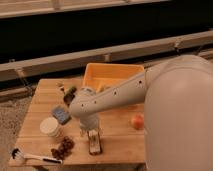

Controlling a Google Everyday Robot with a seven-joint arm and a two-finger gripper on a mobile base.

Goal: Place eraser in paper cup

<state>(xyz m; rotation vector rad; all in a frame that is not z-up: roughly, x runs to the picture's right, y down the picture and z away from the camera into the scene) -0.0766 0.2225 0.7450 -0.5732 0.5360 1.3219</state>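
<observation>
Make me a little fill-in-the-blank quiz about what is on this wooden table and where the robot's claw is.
1. The claw is right over the dark ____ near the front edge of the table.
2. Right beside the white paper cup lies a blue-grey ____.
3. The big bin at the back of the table is coloured ____.
Missing words: eraser; sponge; yellow.
</observation>
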